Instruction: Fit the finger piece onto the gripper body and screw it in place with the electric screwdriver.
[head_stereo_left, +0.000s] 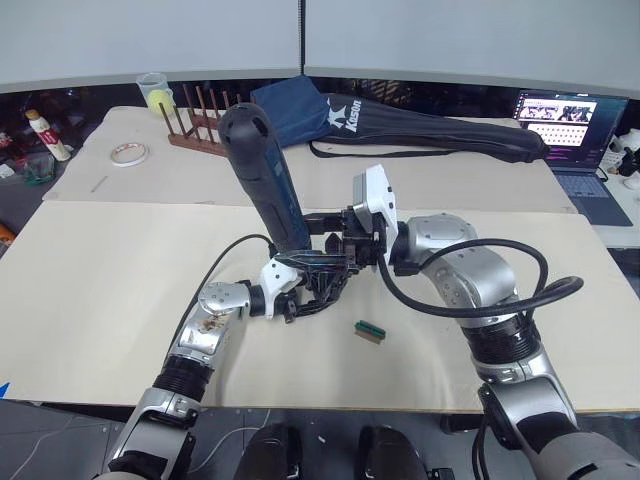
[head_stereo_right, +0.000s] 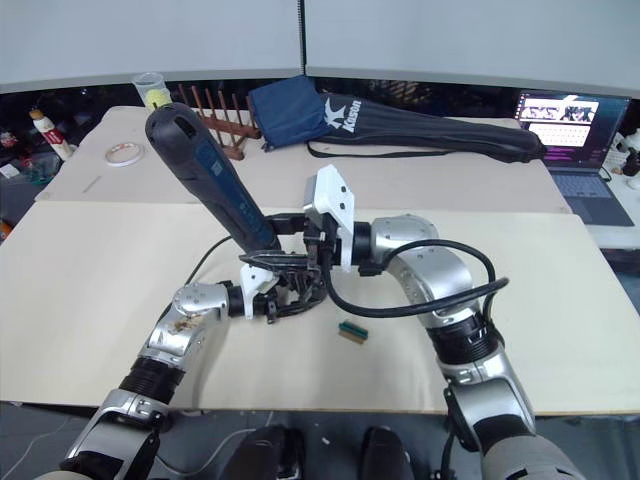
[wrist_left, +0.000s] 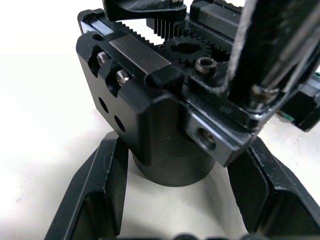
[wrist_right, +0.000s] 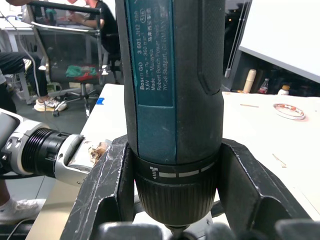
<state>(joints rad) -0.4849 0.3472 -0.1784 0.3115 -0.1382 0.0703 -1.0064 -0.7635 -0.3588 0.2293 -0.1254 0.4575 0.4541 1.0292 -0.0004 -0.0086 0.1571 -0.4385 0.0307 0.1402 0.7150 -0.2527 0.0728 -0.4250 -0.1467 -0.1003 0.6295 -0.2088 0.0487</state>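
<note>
Right gripper (wrist_right: 172, 200) clamping the electric screwdriver (head_stereo_left: 262, 180) – left gripper (wrist_left: 175, 195) gripping the gripper body (wrist_left: 165, 100), bit meeting it

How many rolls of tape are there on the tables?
1. A roll of tape lies flat on the far table, on the robot's left, in front of the clear cup and left of the wooden rack. Others may be hidden behind the arms or the black bag.

The electric screwdriver (wrist_right: 172, 100) bit is hidden below.
</note>
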